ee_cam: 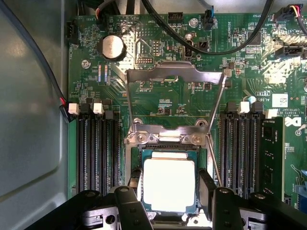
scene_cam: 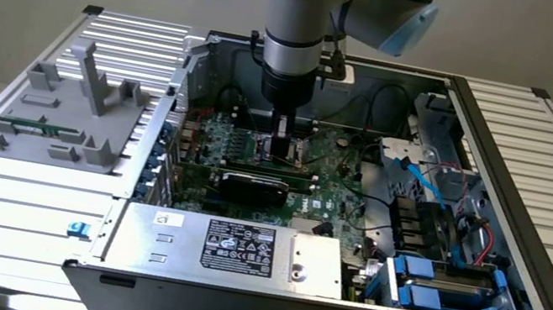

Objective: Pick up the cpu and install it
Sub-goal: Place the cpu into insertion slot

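Note:
The cpu [ee_cam: 169,184], a square chip with a bright silver top and a thin green rim, sits level within the socket [ee_cam: 168,144] on the green motherboard [ee_cam: 158,103]. My gripper [ee_cam: 171,182] has one black finger [ee_cam: 136,184] against each of two opposite sides of the chip and is shut on it. The socket's metal load frame [ee_cam: 175,75] stands swung open beyond the chip, with its lever [ee_cam: 214,160] alongside. In the exterior view the gripper [scene_cam: 279,152] reaches straight down into the open computer case [scene_cam: 503,161], low over the board's middle.
Memory slots [ee_cam: 98,148] flank the socket, one with a module [ee_cam: 271,153] fitted. Black cables [ee_cam: 216,45] arc over the board beyond the frame. A black expansion card [scene_cam: 254,187] and the power supply [scene_cam: 236,250] lie nearer the case front. A grey fixture [scene_cam: 68,114] stands at the exterior view's left.

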Robot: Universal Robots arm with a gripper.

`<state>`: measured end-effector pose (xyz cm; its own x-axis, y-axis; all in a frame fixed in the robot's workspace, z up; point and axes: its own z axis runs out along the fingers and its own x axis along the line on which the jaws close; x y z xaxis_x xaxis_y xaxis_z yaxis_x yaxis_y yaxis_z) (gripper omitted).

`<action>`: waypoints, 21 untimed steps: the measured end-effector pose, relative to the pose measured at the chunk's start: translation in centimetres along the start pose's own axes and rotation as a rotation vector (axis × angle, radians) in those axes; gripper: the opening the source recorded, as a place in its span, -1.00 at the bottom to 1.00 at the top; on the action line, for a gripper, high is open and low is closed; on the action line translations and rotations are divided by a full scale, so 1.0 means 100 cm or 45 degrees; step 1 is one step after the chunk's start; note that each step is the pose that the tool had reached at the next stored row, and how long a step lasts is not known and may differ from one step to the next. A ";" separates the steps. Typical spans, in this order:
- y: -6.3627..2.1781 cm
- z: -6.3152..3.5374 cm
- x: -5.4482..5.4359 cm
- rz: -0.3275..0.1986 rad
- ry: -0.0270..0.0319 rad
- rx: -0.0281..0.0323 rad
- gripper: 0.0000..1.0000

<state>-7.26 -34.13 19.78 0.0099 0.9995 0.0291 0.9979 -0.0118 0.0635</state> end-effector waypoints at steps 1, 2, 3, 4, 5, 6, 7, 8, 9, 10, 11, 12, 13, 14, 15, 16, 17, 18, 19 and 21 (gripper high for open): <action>0.0000 0.0000 0.000 0.000 0.0004 0.0000 0.11; 0.0000 0.0000 0.000 0.000 0.0010 0.0000 0.11; 0.0000 0.0000 0.000 0.000 0.0017 0.0000 0.11; 0.0000 0.0001 0.000 0.000 0.0026 0.0000 0.11; 0.0000 0.0001 0.000 0.000 0.0033 -0.0001 0.11; 0.0000 0.0001 0.000 0.000 0.0035 -0.0001 0.11; 0.0000 0.0001 0.000 0.000 0.0035 -0.0001 0.11; 0.0000 0.0001 0.000 0.000 0.0036 -0.0001 0.11; 0.0000 0.0001 0.000 0.000 0.0036 -0.0001 0.11; 0.0000 0.0001 0.000 0.000 0.0036 -0.0001 0.11; 0.0000 0.0001 0.000 0.000 0.0037 -0.0001 0.11; 0.0000 0.0002 0.000 0.000 0.0040 0.0000 0.11; 0.0000 0.0002 0.000 0.000 0.0042 -0.0001 0.11; 0.0000 0.0003 0.000 0.000 0.0043 -0.0002 0.11; 0.0000 0.0003 0.000 0.000 0.0043 -0.0002 0.11; 0.0000 0.0003 0.000 0.000 0.0043 -0.0002 0.11; 0.0000 0.0004 0.000 0.000 0.0042 -0.0002 0.11; 0.0000 0.0004 0.000 0.000 0.0043 -0.0005 0.11; 0.0000 0.0005 0.000 0.000 0.0043 -0.0006 0.11; 0.0000 0.0006 0.000 0.000 0.0049 -0.0009 0.11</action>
<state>-7.26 -34.15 19.72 0.0098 0.9994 0.0330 0.9979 -0.0119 0.0642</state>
